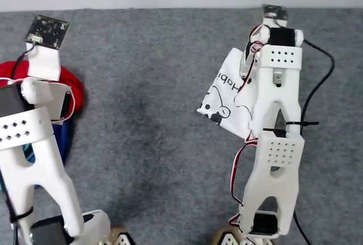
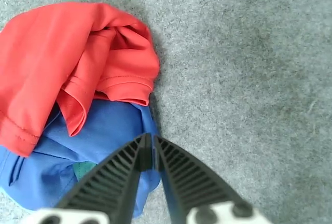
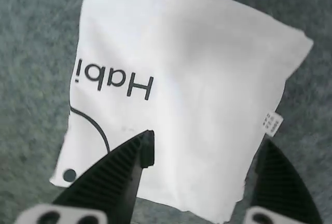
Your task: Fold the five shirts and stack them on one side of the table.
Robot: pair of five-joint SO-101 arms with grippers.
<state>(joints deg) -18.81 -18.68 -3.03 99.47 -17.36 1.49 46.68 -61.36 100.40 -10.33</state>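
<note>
A crumpled red shirt (image 2: 62, 63) lies partly on a blue shirt (image 2: 106, 133) at the table's left edge; in the high view the red shirt (image 1: 72, 89) and the blue shirt (image 1: 65, 137) peek out from under the left arm. My left gripper (image 2: 152, 147) is shut and empty, hovering over the blue shirt's edge. A folded white shirt (image 3: 197, 79) with black print lies flat on the right half, and the high view has this white shirt (image 1: 224, 100) partly under the right arm. My right gripper (image 3: 207, 156) is open above it, one finger (image 3: 132, 156) over the print.
The grey felt table (image 1: 153, 86) lies bare between the two arms. A small green patch (image 2: 83, 169) shows in the blue shirt's folds. A black cable (image 1: 317, 86) loops beside the right arm.
</note>
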